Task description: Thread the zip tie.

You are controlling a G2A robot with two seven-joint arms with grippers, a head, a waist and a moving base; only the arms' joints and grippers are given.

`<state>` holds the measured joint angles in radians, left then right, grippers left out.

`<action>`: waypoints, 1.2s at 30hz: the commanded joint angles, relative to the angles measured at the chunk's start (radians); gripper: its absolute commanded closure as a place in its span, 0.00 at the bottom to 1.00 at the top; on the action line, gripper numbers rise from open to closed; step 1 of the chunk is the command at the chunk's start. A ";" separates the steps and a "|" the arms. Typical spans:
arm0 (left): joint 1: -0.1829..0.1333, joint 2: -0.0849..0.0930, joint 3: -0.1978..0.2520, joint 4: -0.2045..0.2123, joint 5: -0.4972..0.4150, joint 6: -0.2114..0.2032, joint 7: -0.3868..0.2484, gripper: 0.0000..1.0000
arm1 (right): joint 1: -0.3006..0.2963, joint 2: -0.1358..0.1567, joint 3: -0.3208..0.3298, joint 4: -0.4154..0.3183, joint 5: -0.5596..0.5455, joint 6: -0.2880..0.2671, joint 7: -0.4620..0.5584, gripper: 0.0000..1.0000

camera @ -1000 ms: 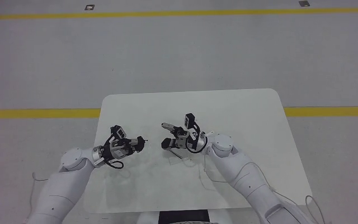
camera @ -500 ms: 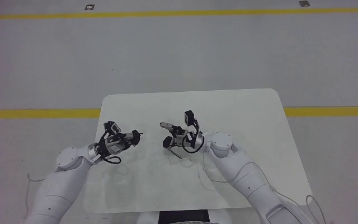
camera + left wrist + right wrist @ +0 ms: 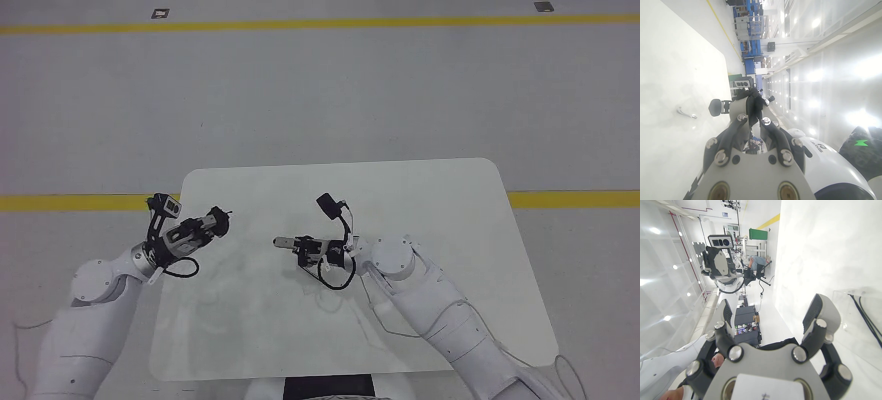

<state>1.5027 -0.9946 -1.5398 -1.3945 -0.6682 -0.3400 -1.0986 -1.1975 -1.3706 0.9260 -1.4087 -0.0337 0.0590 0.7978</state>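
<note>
Zip tie, dark, lies on worktop in left wrist view; right gripper wide, left gripper pinched together, contents unclear.

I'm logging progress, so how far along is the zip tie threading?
Done: unclear; the zip tie lies on the table, too small to tell whether its tail is through the head. In hand: nothing visible; the right gripper is open and empty, the left gripper shut, both apart from it. Left: likely grasping and threading it.
</note>
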 commanded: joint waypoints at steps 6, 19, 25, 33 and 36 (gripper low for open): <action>-0.004 -0.012 -0.050 -0.074 0.197 0.000 0.207 1.00 | 0.000 0.000 0.000 0.000 0.001 0.000 0.000 0.00; 0.062 -0.093 -0.161 -0.216 0.392 0.000 0.444 1.00 | 0.000 0.000 0.000 0.000 0.001 0.000 0.000 0.00; 0.054 -0.137 -0.223 -0.135 0.207 0.000 0.203 1.00 | 0.000 0.000 0.000 0.000 0.001 0.000 0.000 0.00; 0.002 -0.208 -0.340 -0.024 0.080 0.000 -0.155 1.00 | 0.000 0.000 0.000 0.000 0.001 0.000 0.000 0.00; 0.002 -0.208 -0.340 -0.024 0.080 0.000 -0.155 1.00 | 0.000 0.000 0.000 0.000 0.001 0.000 0.000 0.00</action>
<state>1.5045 -1.2029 -1.8808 -1.4181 -0.5885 -0.3400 -1.2632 -1.1973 -1.3707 0.9260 -1.4084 -0.0331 0.0592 0.7974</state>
